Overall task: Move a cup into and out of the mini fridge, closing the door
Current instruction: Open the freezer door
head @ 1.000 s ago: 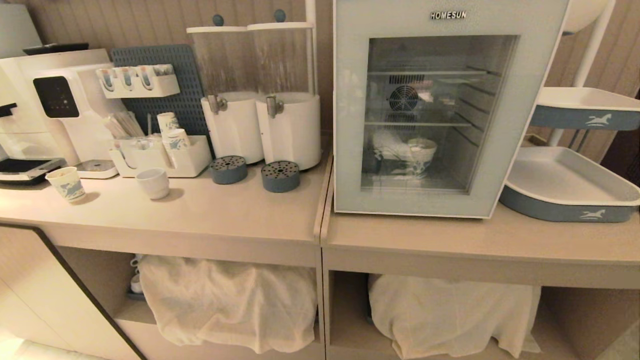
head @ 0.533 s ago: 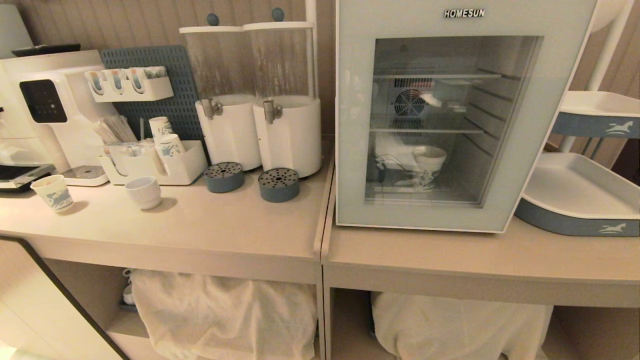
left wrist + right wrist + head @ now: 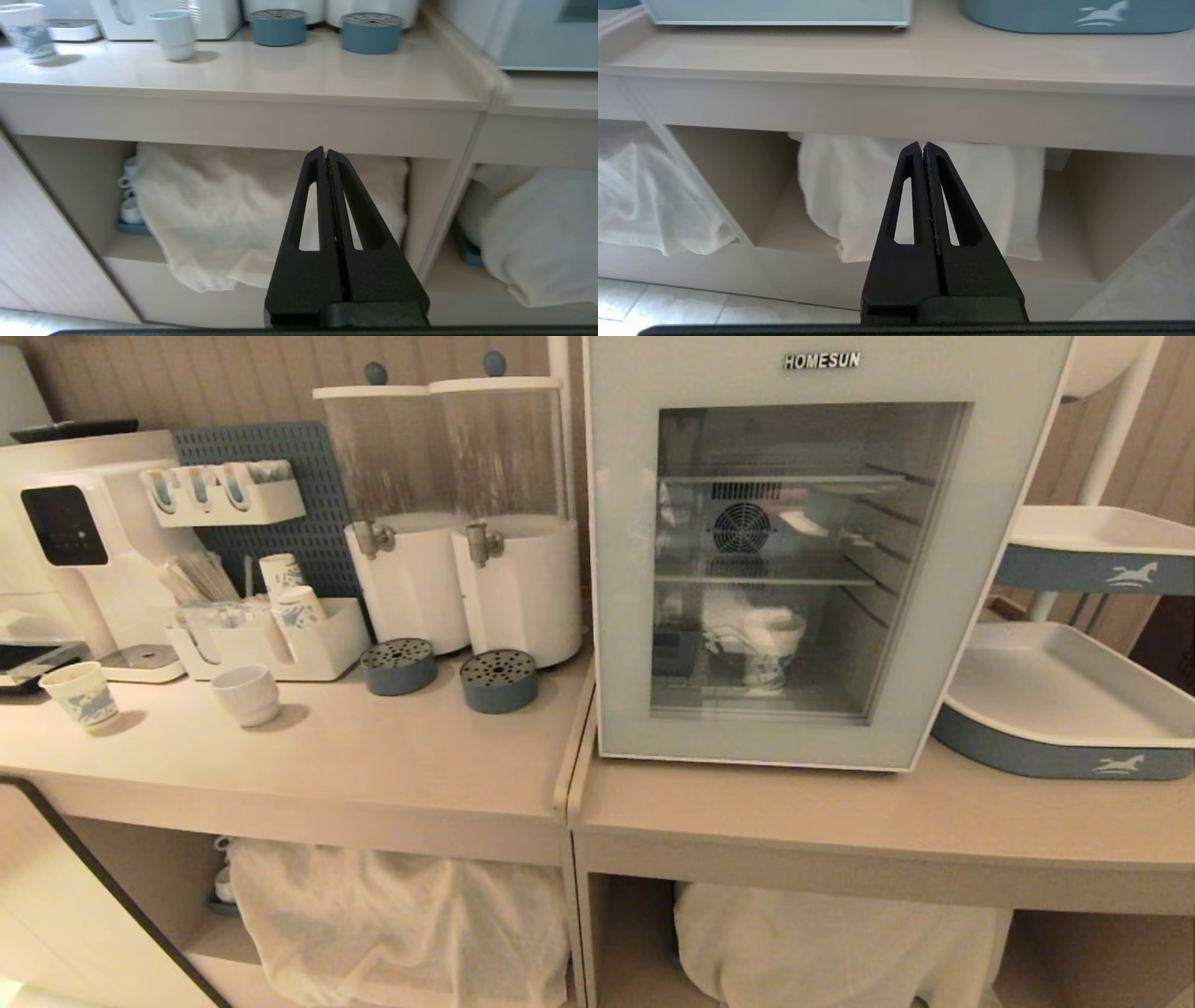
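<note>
Left gripper (image 3: 325, 151) and right gripper (image 3: 922, 145) are fully closed, empty, below the counter (image 3: 896, 56).

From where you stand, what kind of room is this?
Likely a drinks or coffee station: a coffee machine, two tapped drink dispensers, paper cups in a holder, and a glass-door mini fridge on a counter.

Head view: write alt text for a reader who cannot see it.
A white HOMESUN mini fridge stands on a beige counter with its glass door shut and a blue-patterned paper cup visible on its floor. To its left are two drink dispensers, a short paper cup and a white mug; neither hand appears.
</note>
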You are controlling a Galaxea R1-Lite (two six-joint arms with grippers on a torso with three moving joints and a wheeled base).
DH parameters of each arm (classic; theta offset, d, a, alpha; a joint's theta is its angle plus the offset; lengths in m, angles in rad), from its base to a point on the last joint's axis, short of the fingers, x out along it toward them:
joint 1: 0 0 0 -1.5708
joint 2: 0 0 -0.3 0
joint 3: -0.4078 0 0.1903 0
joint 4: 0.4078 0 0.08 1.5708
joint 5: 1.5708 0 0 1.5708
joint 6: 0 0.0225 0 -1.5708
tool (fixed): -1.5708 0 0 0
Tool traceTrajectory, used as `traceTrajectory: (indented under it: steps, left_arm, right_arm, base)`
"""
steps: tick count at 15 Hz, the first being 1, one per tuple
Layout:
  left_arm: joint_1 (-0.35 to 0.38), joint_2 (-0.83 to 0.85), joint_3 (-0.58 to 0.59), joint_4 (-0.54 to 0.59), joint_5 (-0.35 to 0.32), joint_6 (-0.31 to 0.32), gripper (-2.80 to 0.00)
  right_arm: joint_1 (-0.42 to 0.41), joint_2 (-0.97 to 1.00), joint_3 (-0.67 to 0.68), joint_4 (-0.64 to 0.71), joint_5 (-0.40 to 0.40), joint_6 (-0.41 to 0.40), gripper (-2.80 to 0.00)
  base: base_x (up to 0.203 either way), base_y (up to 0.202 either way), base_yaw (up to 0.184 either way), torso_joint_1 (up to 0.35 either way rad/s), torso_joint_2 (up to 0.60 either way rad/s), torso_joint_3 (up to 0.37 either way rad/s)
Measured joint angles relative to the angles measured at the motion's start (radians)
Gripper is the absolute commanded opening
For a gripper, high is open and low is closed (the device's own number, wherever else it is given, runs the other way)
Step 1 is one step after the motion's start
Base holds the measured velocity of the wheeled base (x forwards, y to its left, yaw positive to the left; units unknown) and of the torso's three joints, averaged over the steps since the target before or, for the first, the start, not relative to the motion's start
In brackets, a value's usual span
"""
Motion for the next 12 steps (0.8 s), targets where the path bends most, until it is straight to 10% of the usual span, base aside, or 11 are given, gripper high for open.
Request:
traceTrajectory:
  steps: [12]
  left_arm:
    - [0.001, 0.000, 0.000, -0.003, -0.004, 0.018, -2.80]
  right_arm:
    - [0.000, 0.000, 0.000, 0.000, 0.000, 0.000, -2.80]
  base:
    - [0.024, -0.103, 0.000, 0.001, 0.00, 0.001]
